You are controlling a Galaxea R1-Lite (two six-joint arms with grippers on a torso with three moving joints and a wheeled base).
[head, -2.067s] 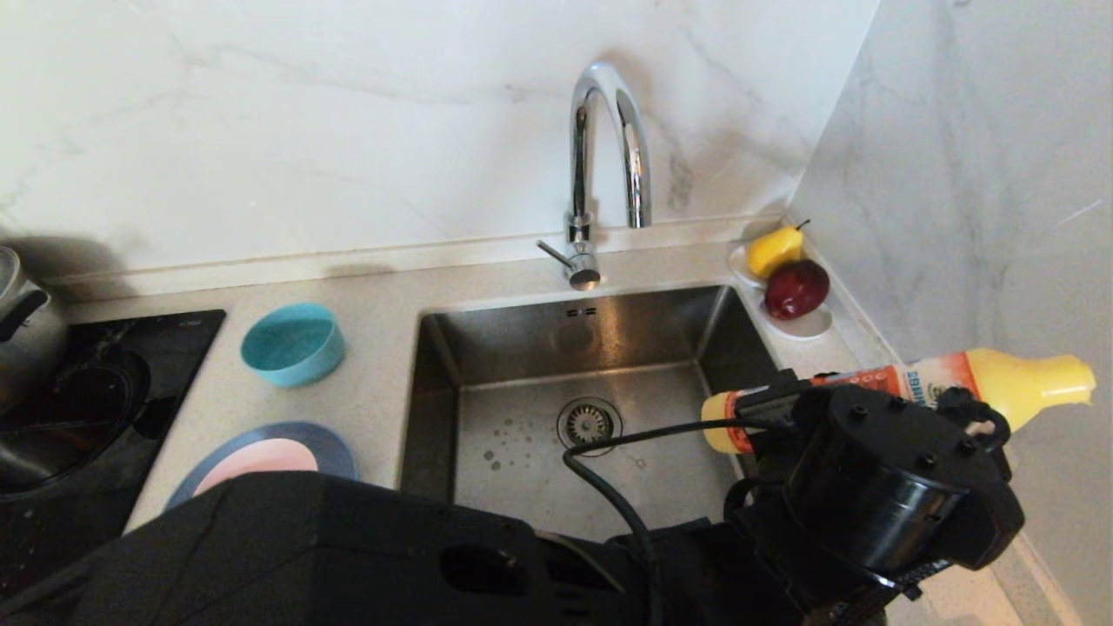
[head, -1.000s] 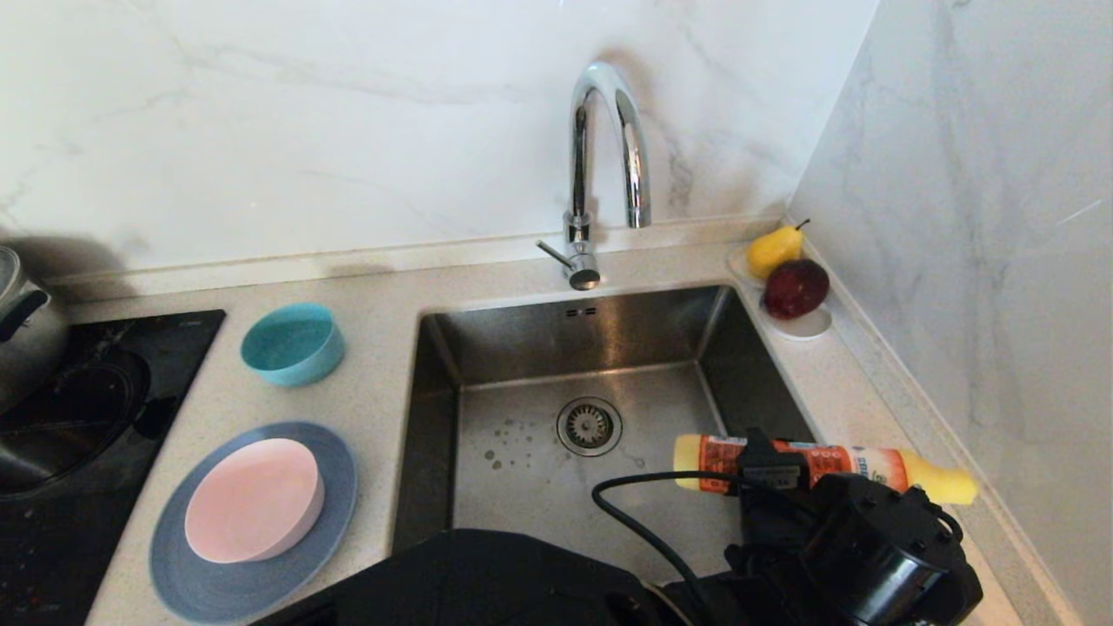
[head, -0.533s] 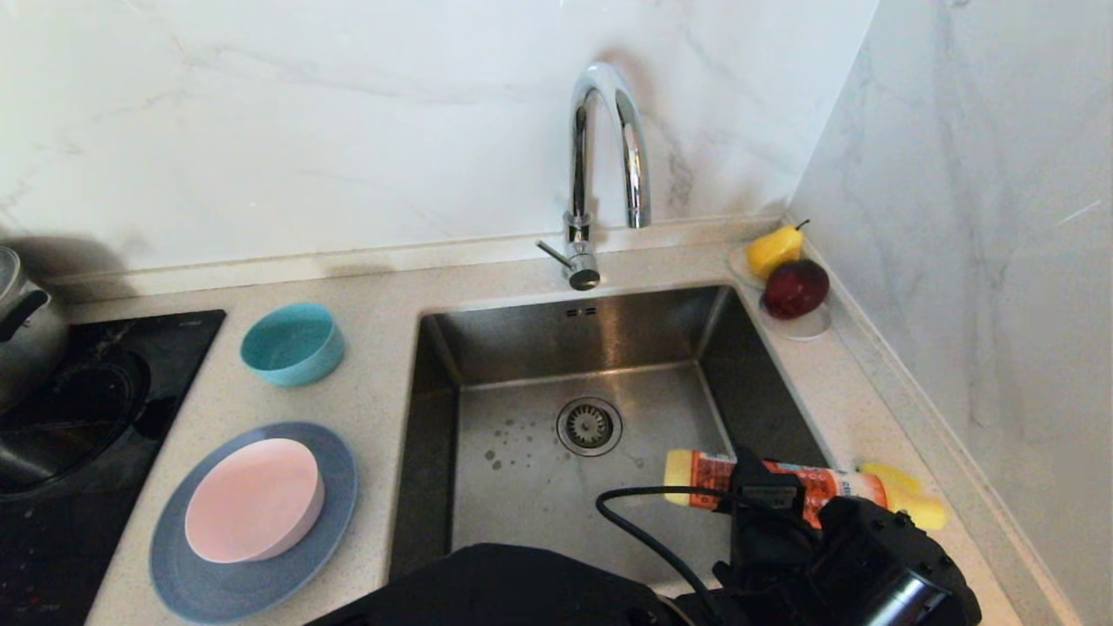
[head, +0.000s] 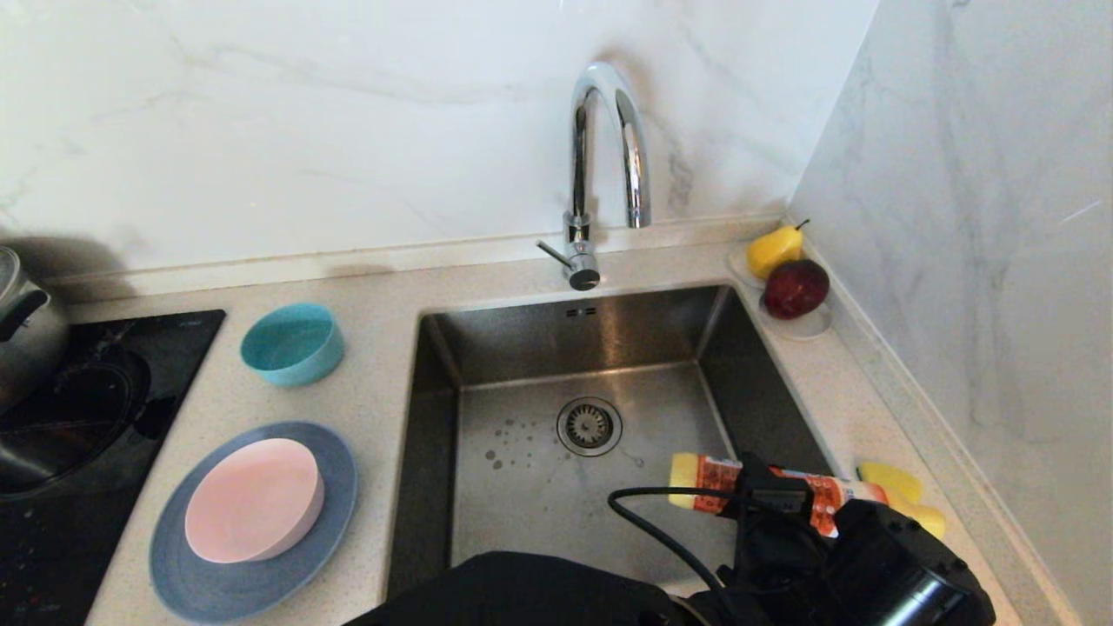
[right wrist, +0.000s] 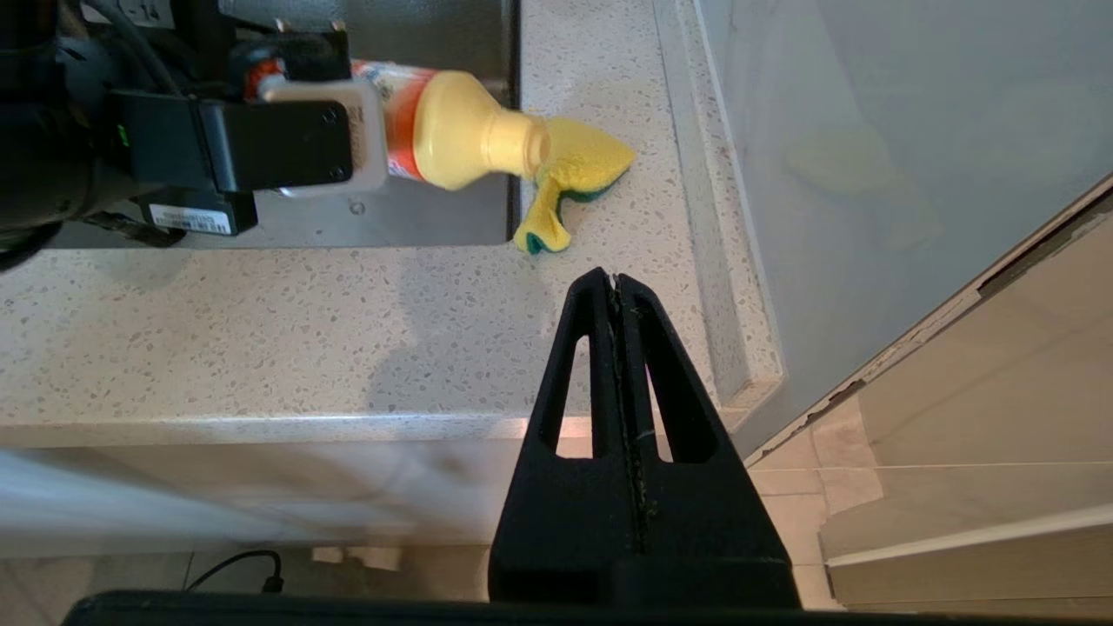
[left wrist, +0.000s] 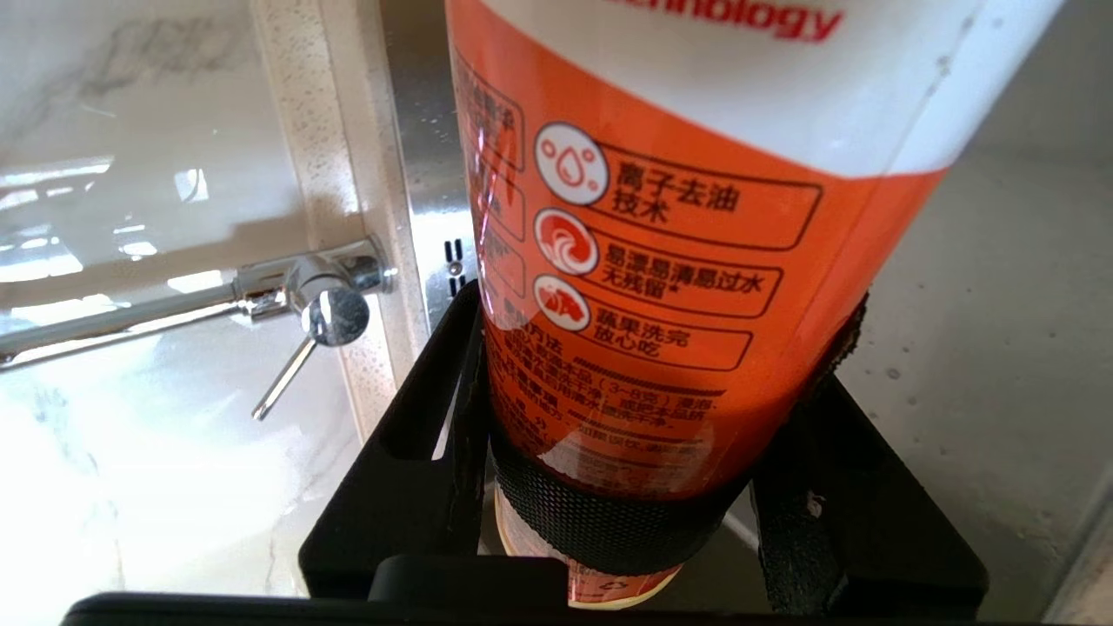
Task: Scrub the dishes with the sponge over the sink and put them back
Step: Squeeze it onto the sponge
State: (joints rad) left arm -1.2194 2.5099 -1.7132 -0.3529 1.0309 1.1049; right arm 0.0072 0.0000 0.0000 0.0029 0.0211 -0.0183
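My left gripper (head: pixel 772 500) is shut on an orange and yellow detergent bottle (head: pixel 700 474), held on its side over the sink's (head: pixel 522 496) front right corner. The bottle's nozzle (right wrist: pixel 513 148) hangs just above the yellow sponge (head: pixel 889 480), which lies crumpled on the counter right of the basin. In the left wrist view the fingers (left wrist: pixel 435 409) clamp the bottle (left wrist: pixel 661 261) near its base. The teal bowl (head: pixel 291 343) stands left of the sink. Nearer me the pink bowl (head: pixel 254 500) rests on the slate-blue plate (head: pixel 217 582). My right gripper (right wrist: pixel 616 280) is shut and empty, off the counter's front edge.
The chrome tap (head: pixel 600 148) arches over the back of the basin. A white saucer (head: pixel 804 326) with a pear and a red apple sits in the back right corner. A black cooktop (head: pixel 69 417) with a pot (head: pixel 22 322) lies far left. A marble wall stands close on the right.
My left arm has sunk and drawn back with the bottle, bringing its nozzle down over the sponge. The sponge and the pink bowl on the plate have come into view.
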